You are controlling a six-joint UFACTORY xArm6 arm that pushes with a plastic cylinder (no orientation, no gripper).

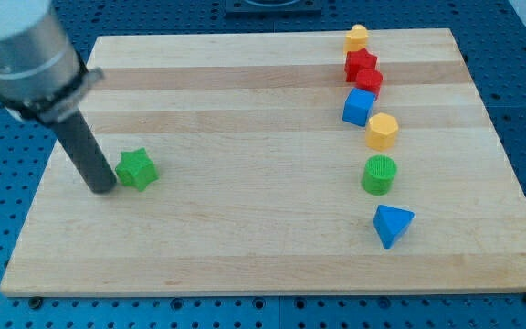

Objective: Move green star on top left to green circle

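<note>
The green star lies on the wooden board at the view's left, about mid-height. My tip rests on the board just left of the star, touching or nearly touching its left side. The green circle, a short cylinder, stands far to the view's right at about the same height as the star.
A column of blocks runs down the view's right: a yellow block, two red blocks, a blue cube, a yellow hexagon just above the green circle, and a blue triangle below it.
</note>
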